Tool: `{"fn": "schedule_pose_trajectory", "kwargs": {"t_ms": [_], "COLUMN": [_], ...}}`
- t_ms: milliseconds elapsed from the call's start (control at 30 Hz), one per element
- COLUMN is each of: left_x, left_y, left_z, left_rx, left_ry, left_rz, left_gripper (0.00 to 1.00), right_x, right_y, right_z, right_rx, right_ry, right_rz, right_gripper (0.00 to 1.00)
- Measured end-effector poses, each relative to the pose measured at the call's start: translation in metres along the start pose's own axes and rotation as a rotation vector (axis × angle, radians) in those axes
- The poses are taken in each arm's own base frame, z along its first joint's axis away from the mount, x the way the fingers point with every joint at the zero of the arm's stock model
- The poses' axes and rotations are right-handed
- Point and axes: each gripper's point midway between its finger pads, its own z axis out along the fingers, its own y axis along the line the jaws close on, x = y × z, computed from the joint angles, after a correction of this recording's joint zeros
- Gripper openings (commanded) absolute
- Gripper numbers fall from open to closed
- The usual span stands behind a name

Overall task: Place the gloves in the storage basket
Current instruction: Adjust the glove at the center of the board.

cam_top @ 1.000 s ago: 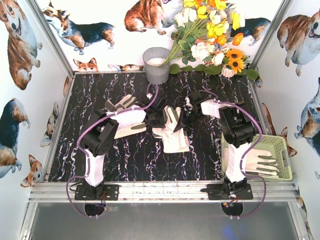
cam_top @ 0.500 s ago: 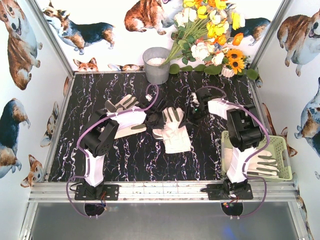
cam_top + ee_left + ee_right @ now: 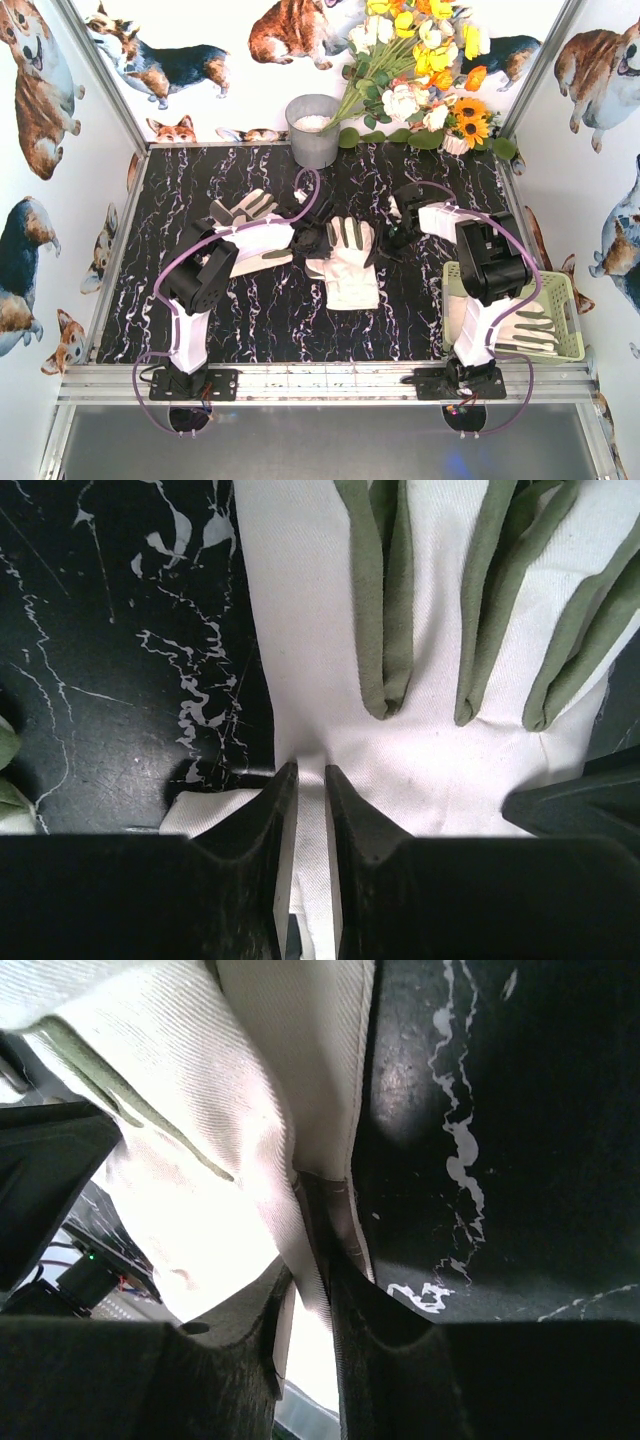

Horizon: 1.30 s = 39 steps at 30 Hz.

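Note:
A cream-white glove (image 3: 345, 275) with grey-olive fingers lies at the table's centre, fingers pointing away. My left gripper (image 3: 313, 238) is shut on a fold of its left edge; in the left wrist view the gripper (image 3: 310, 780) pinches white fabric of the glove (image 3: 450, 730). My right gripper (image 3: 388, 240) is shut on the glove's right edge; in the right wrist view the gripper (image 3: 315, 1260) clamps the glove's (image 3: 220, 1110) hem. A second glove (image 3: 240, 210) lies partly under my left arm. The yellow-green storage basket (image 3: 572, 300) stands at the near right with a glove (image 3: 525, 325) inside.
A grey metal bucket (image 3: 314, 130) stands at the back centre. A bunch of artificial flowers (image 3: 420, 90) lies at the back right. Walls with corgi pictures close in the black marbled table (image 3: 250, 310) on three sides.
My right gripper has moved right and a little nearer, pulling the centre glove's right edge with it. The glove has shifted slightly right and spread out. My left gripper has barely moved.

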Motion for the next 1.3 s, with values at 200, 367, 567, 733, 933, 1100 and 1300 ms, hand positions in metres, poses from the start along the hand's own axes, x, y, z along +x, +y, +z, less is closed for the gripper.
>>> {"fn": "schedule_pose_trajectory", "kwargs": {"t_ms": [200, 367, 567, 733, 933, 1100, 1300], "left_x": [-0.001, -0.013, -0.018, -0.008, 0.006, 0.026, 0.031], "left_y": [-0.009, -0.023, -0.038, -0.047, -0.045, -0.029, -0.022], "left_z": [-0.007, -0.030, -0.056, -0.057, -0.040, -0.012, -0.004], "left_rx": [0.021, 0.067, 0.135, 0.185, 0.192, 0.154, 0.174], "left_ry": [0.006, -0.027, -0.032, 0.027, 0.088, 0.151, 0.170], "left_rz": [0.018, 0.017, 0.012, 0.010, 0.008, 0.012, 0.010], "left_gripper": [0.23, 0.28, 0.33, 0.31, 0.23, 0.17, 0.15], "right_x": [0.005, 0.006, 0.007, 0.008, -0.006, -0.015, -0.019], "right_y": [-0.001, 0.005, 0.016, 0.010, 0.003, -0.002, 0.001], "right_z": [-0.006, -0.025, -0.048, -0.049, -0.043, -0.029, -0.018], "right_rx": [0.014, 0.027, 0.002, -0.024, -0.075, -0.106, -0.158], "right_ry": [0.000, -0.037, -0.097, -0.097, -0.114, -0.104, -0.077], "right_rz": [-0.012, -0.046, -0.076, -0.045, -0.016, -0.007, -0.010], "right_gripper": [0.37, 0.54, 0.68, 0.69, 0.69, 0.69, 0.69]}}
